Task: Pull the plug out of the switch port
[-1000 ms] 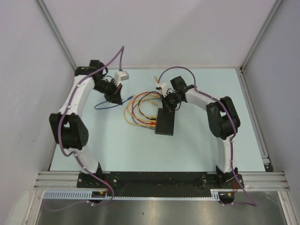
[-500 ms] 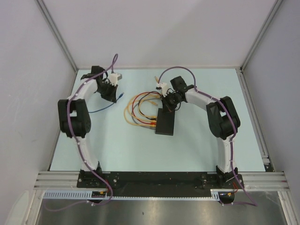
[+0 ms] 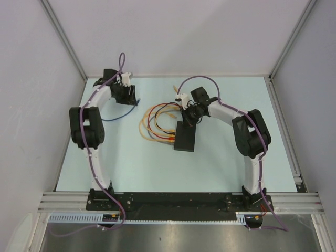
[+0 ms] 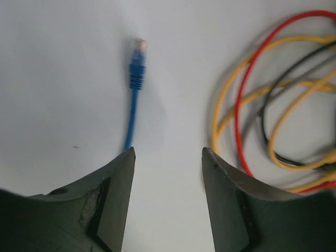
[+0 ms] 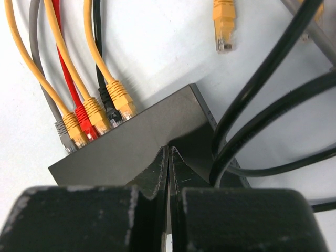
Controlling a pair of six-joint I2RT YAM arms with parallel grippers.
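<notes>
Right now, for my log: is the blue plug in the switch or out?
Out. The blue plug lies loose on the table before the open left gripper, apart from the switch.

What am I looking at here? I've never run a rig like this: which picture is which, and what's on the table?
Two robot arms are bolted at the near edge of a table. The wide picture looks down from above: left arm on the left, right arm on the right. The other two come from a camera on each wrist. The left wrist view shows its jaws open and empty, over a loose blue cable beside loops of yellow, red and black cable. The right wrist view shows its jaws shut, holding nothing, at the top of the switch, a flat black box with a row of plugs in one edge. One yellow plug lies loose nearby.
</notes>
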